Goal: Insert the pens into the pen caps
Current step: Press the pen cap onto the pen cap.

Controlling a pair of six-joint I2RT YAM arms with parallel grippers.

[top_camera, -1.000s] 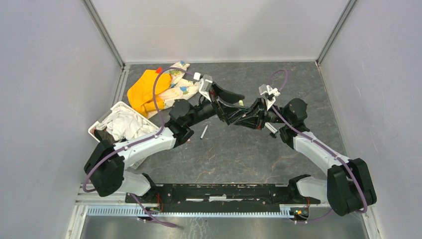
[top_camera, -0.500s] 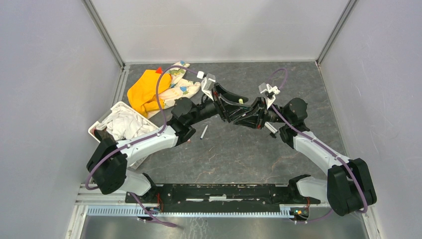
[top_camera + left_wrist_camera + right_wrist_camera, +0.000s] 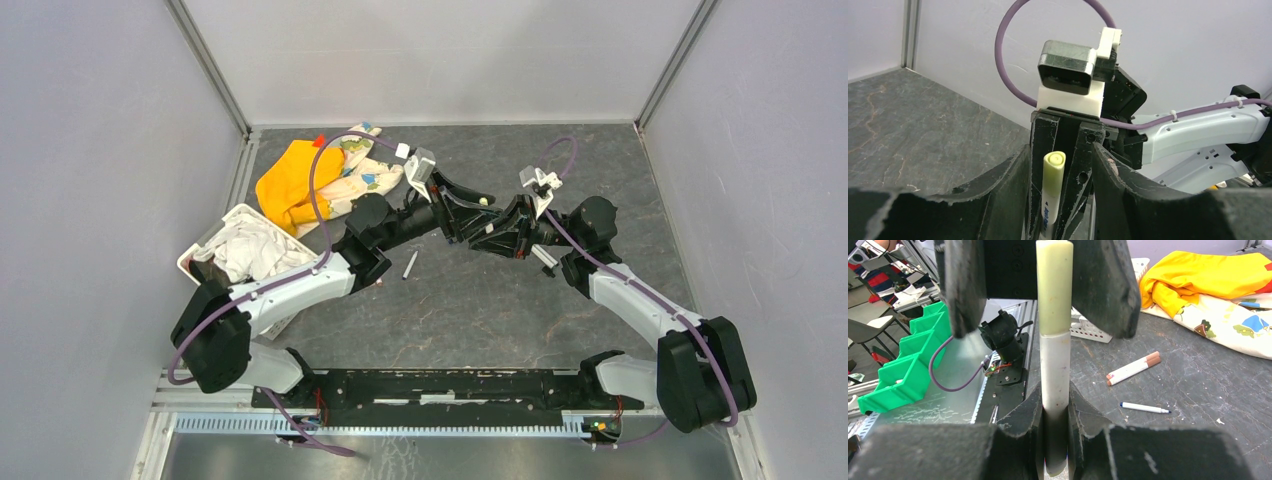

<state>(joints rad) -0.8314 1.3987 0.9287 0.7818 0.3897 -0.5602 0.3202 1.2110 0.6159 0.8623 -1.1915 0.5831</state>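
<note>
Right gripper (image 3: 1054, 400) jaws are pinching one pen (image 3: 1054, 365) — left gripper (image 3: 1058, 160) jaws, spread, are flanking its one cream cap (image 3: 1054, 285); spare pens are lying on the bench (image 3: 1198, 390).

I hold the white pen (image 3: 1054, 370) upright, the cream cap (image 3: 1054, 285) on its top end; a brown-capped pen (image 3: 1133, 368) lies flat nearby.

Both arms reaching inward, left gripper (image 3: 1059, 155) part-open, tip-to-tip with right gripper (image 3: 1054, 400), clamped on pen (image 3: 1054, 360)
</note>
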